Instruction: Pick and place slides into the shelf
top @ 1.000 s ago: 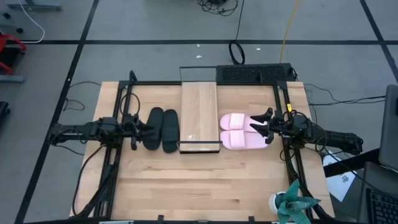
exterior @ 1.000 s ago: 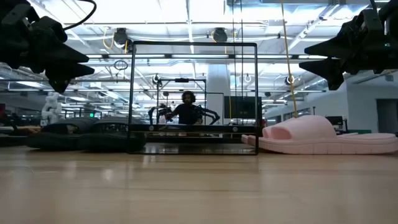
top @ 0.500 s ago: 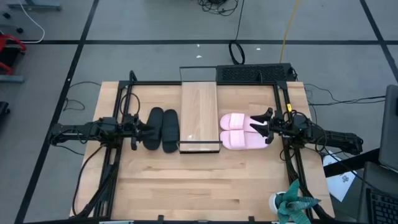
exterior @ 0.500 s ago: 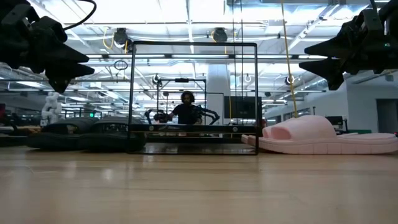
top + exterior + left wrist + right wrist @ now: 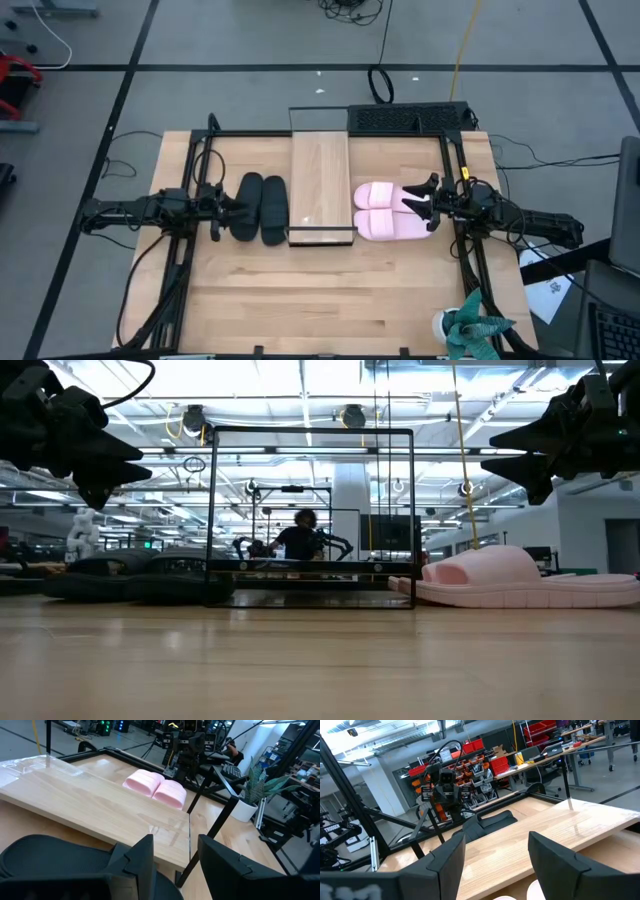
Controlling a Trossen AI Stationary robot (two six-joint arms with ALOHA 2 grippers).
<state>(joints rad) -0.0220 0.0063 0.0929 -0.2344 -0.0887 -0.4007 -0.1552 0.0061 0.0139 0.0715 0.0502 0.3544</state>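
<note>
The near half of the table (image 5: 330, 300) is mostly bare wood right out to its front edge, with plenty of open room between the two arm bases. At the near right corner, on the table, a small potted plant (image 5: 470, 328) stands.

Farther in, everything sits in one row across the middle. The black slides (image 5: 262, 207) lie side by side on the left, touching each other, the inner one just beside the shelf's left edge. They are matte, with wide straps and rounded ends. The left gripper (image 5: 228, 207) hangs over their outer side with its fingers apart and nothing between them; from its wrist camera the two dark fingers (image 5: 137, 857) frame the black strap below and the shelf beyond.

The shelf (image 5: 320, 182) is a narrow light-wood board in a thin black frame, running away from me toward the far edge of the table. Its board is bare. At table level the frame (image 5: 310, 515) shows as an open black rectangle standing above the board, so the way in from either side is between thin bars.

The pink slides (image 5: 384, 211) lie right of the shelf, pressed together as a pair, close to its near right corner. They are pale, thick-soled, with broad smooth straps. The right gripper (image 5: 427, 204) sits over their outer end, fingers spread and empty.

Beyond the table, a person (image 5: 298, 538) is in the room behind the shelf frame.
</note>
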